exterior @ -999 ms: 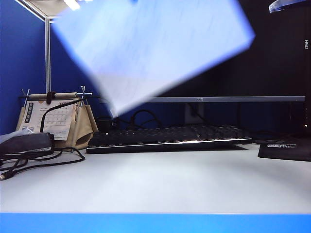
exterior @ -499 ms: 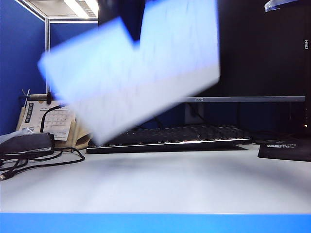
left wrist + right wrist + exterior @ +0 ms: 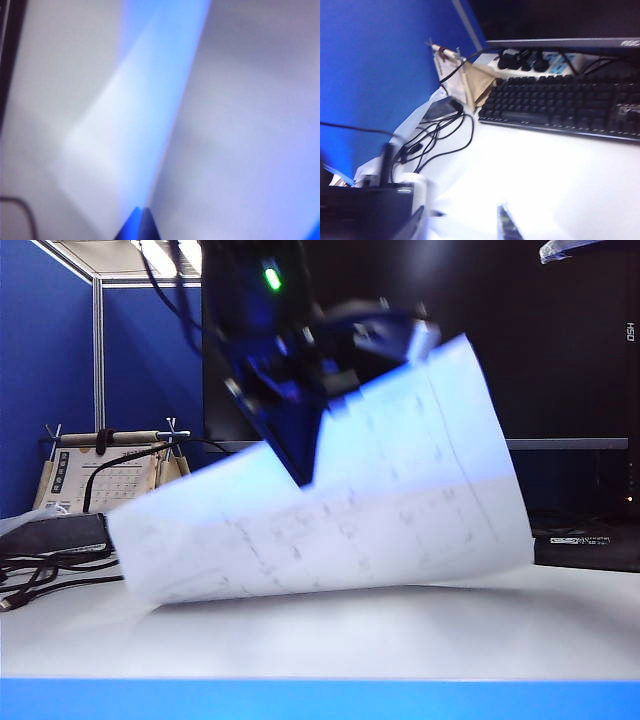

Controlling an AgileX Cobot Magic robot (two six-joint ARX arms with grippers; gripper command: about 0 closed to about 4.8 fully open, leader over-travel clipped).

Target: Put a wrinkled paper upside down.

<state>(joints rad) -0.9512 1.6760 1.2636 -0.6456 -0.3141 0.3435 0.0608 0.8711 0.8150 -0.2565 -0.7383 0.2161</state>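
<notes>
Wrinkled paper [image 3: 380, 510] lower now, left gripper [image 3: 305, 475] clamped.

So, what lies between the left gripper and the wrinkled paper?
Nothing: the left gripper is shut on the wrinkled paper at its upper edge, as the exterior view shows.
</notes>
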